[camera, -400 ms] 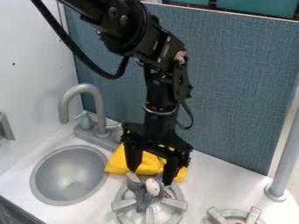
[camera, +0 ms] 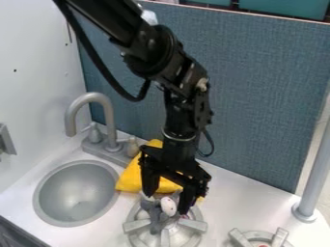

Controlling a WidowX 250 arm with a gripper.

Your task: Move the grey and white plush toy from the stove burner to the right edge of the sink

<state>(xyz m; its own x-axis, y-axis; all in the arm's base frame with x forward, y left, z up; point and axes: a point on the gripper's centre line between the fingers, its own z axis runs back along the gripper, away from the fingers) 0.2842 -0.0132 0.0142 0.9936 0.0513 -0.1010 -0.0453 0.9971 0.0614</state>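
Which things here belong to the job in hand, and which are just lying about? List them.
In the job:
- gripper, open, its fingers down around the toy
- grey toy with a white, speckled part
- near burner, under the toy

Just there:
- yellow cloth, behind that burner
- sink
- faucet
- other burner, partly in view
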